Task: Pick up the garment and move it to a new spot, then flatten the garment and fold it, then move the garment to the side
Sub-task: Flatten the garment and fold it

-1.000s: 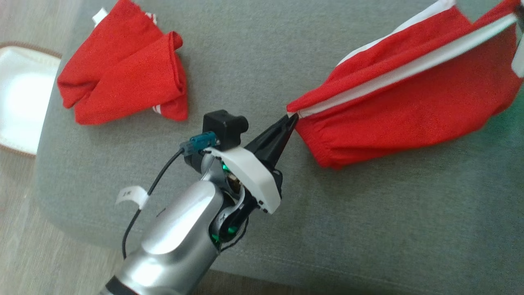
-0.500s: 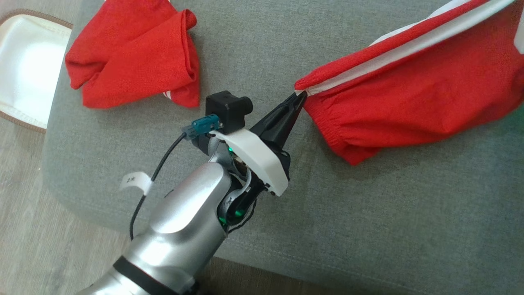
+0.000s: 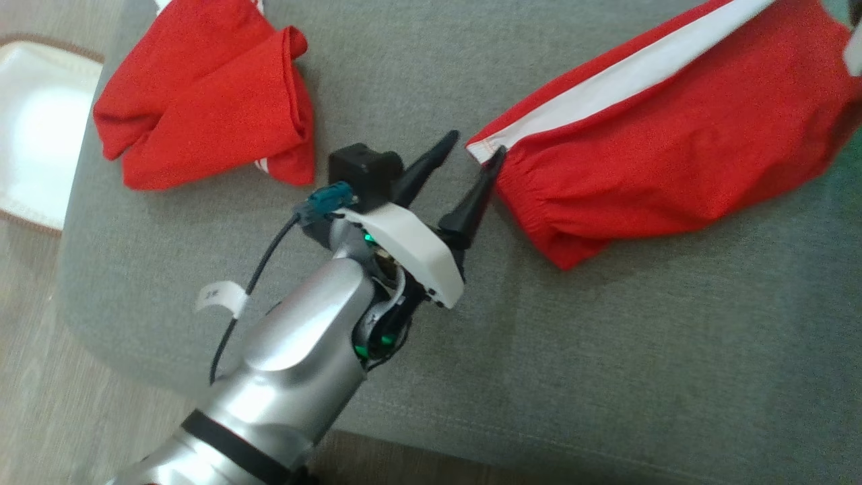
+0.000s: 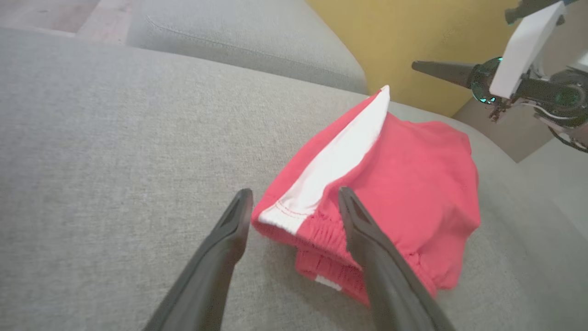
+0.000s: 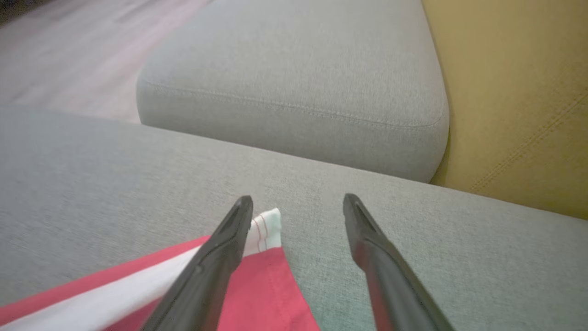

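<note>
**Both jaws spread, garment lying on the cushion**

Left gripper [image 3: 471, 151]: jaws wide apart, nothing pinched. In head view one tip sits right at the elastic waistband end of the red garment [image 3: 673, 155]; can't tell if it touches. In left wrist view the two fingers [image 4: 220, 257] straddle that waistband corner, where the white stripe ends.

Right gripper [image 5: 298, 202]: jaws also spread, empty. In right wrist view the stripe's other corner lies just beside one finger; the other finger is over bare fabric.

Garment: lying on the grey cushion [image 3: 606, 370], running from centre to upper right of head view. White stripe along its upper edge, gathers at the waistband.

Second red garment [image 3: 209, 114]: folded over, same cushion, upper left, well apart from the first.

White pad with brown edge [image 3: 34, 135] lies on the wood floor [image 3: 40, 417] left of the cushion. Another grey cushion [image 5: 298, 69] and a yellow panel [image 5: 528, 92] lie beyond.
</note>
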Tool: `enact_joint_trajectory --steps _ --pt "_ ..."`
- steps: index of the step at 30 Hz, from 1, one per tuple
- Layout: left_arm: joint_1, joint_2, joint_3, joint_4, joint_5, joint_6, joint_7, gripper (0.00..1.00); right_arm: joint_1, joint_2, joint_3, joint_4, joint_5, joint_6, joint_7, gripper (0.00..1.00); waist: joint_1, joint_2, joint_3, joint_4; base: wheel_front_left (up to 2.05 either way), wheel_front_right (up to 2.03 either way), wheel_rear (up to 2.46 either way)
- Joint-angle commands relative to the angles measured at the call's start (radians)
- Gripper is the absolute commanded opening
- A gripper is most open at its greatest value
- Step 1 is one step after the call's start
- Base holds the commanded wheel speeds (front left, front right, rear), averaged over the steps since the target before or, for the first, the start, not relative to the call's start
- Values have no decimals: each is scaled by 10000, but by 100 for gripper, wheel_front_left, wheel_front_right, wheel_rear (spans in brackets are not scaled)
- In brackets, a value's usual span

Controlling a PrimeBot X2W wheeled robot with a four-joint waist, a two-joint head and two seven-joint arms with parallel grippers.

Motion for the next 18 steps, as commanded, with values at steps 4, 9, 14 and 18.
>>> enact_joint_trajectory --steps 4,9,14,18 --pt "29 558 665 -246 39 313 -290 100 529 503 112 -425 654 65 -980 100 0 0 -756 -538 0 0 0" --pt "411 983 1484 -578 -30 913 -597 100 1418 884 544 -1099 1361 65 -2162 100 0 0 -1549 -989 0 0 0" --pt "904 1393 2458 -1347 372 1524 -725 100 2440 953 957 -1863 1457 65 -3347 100 0 0 -2246 -1324 0 0 0" --pt "1674 1525 3488 -2234 963 1808 -733 100 3335 1202 1127 -2388 1148 65 -4215 100 0 0 -2735 -1650 0 0 0"
